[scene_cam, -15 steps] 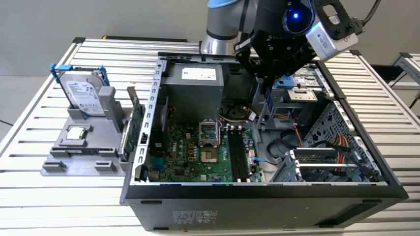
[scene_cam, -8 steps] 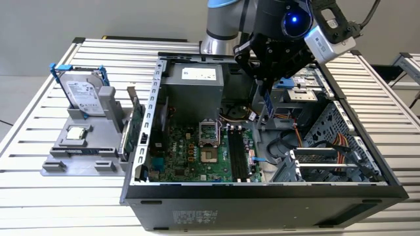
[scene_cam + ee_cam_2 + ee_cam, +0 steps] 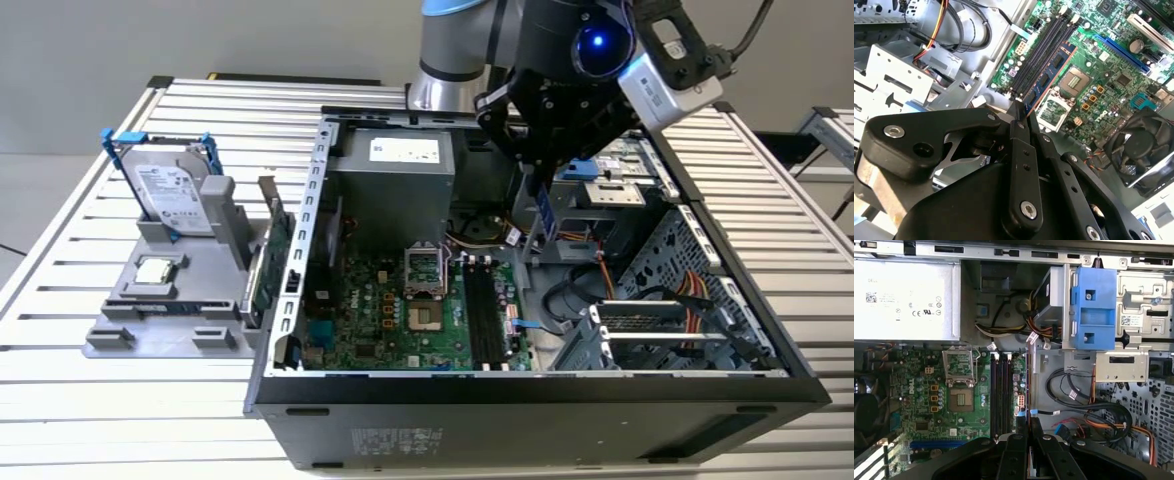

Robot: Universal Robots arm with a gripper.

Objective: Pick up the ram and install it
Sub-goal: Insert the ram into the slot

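1. Gripper (image 3: pixel 543 165): fingers clenched on the middle of the ram, poised over the open computer case (image 3: pixel 534 425).
2. Ram (image 3: pixel 539 215): dark stick with chips, held roughly level, sticking out to both sides of the fingers. It is in the air above the motherboard (image 3: pixel 380 315), toward the case's drive-bay side.
3. Memory slots (image 3: pixel 487 315): black, apparently empty, and apart from the ram.
4. Parts stand (image 3: pixel 174 300): near the worktop (image 3: pixel 80 400) edge, carrying a hard drive (image 3: pixel 167 195).
5. Progress: pick-up done; seating in a slot not yet done.
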